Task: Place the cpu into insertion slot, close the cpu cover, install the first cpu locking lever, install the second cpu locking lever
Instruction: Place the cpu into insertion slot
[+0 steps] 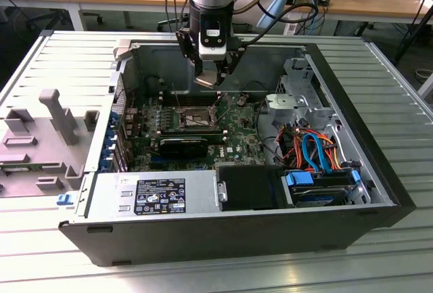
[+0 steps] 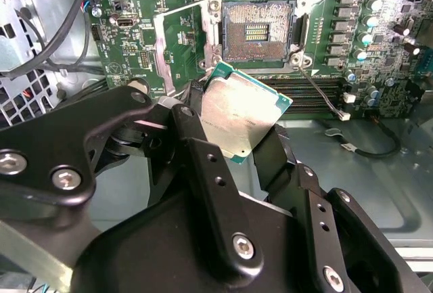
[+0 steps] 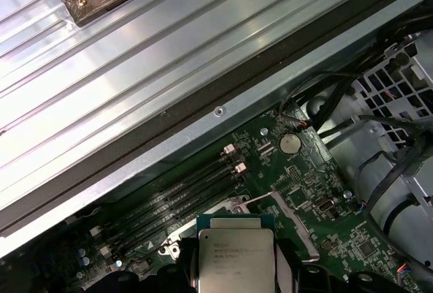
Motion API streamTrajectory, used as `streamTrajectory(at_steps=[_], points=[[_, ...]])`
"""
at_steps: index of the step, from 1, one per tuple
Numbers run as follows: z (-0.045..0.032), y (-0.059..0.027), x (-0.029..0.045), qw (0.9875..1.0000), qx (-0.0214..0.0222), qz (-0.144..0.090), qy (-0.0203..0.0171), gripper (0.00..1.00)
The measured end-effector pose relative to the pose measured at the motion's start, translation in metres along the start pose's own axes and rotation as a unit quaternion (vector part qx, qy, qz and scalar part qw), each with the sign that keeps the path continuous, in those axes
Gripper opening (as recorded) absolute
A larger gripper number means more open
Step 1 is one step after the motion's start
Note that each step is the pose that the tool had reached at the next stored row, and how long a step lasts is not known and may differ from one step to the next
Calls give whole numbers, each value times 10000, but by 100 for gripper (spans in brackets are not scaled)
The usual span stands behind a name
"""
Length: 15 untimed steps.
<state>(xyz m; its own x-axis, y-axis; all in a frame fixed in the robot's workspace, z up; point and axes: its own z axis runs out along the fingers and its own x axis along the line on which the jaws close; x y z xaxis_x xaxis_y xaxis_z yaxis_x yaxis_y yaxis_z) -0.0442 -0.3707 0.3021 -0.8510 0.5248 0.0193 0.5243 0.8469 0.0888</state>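
My gripper [image 1: 210, 78] hangs over the motherboard inside the open computer case, shut on the cpu [image 2: 240, 118]. The chip is a flat silver-topped square with a green edge, tilted between the black fingers [image 2: 196, 114]. In the first wrist view the cpu [image 3: 237, 256] shows with its metal top facing the camera. The insertion slot [image 2: 258, 31] lies bare below, its dark contact field exposed; it also shows in the exterior view [image 1: 193, 116]. The cpu cover [image 2: 161, 46] stands swung open beside the socket. A thin wire locking lever [image 2: 319, 91] sticks out from one socket corner.
The case wall [image 1: 352, 97] and its rim surround the board. Memory slots [image 3: 179, 195] run beside the socket. A black heatsink block [image 1: 184, 147], a power supply [image 1: 155, 195], coloured cables [image 1: 314, 147] and a drive cage [image 1: 301, 93] crowd the case. A grey fixture [image 1: 51, 127] stands outside.
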Motion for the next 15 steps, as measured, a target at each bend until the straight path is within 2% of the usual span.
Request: streamTrajectory(at_steps=[15], points=[[3, 0, 0, 10000, -2, 96, -8, 54]])
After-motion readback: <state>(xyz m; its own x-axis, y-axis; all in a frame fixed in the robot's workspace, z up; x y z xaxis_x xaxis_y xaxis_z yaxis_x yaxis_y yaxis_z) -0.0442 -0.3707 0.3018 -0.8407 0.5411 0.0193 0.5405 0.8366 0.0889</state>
